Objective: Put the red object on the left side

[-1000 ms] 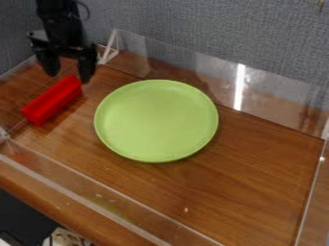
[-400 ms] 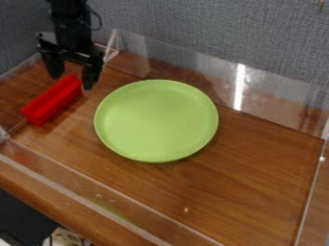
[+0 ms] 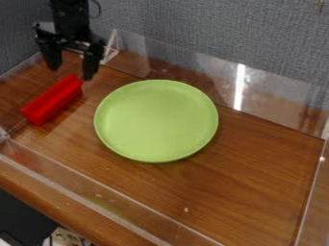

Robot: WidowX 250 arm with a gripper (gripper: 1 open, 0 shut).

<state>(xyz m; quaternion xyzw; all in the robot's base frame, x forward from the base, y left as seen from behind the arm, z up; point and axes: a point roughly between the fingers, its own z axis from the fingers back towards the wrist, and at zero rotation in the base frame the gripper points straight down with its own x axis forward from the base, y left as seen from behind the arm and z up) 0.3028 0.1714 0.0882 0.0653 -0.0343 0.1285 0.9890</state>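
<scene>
Left to right, the first item is the red block [image 3: 53, 101]. It lies on the wooden table [image 3: 251, 178], running from just below the gripper [image 3: 72, 70] in my view toward the near-left edge. The gripper has its fingers spread wide. Nothing is visible between them, and they appear to be above the block's far end, though I cannot confirm the height from this single view. The green plate [image 3: 157, 120] lies flat beyond the block, to the right of the gripper in my view and apart from it.

The block is at the left of the camera view, but I cannot tell which side the task means. I therefore judge the step as either a grasp set-up or a clearance after placing.

For a grasp: align the fingers across the narrow width, center them along the length, descend vertically, then close evenly. An end grip could let the long bar pivot.

For a clearance: keep the fingers wide and raise straight up before any lateral travel. A sideways start could drag the block askew. In either case, route the fingers clear of the plate's rim.
</scene>
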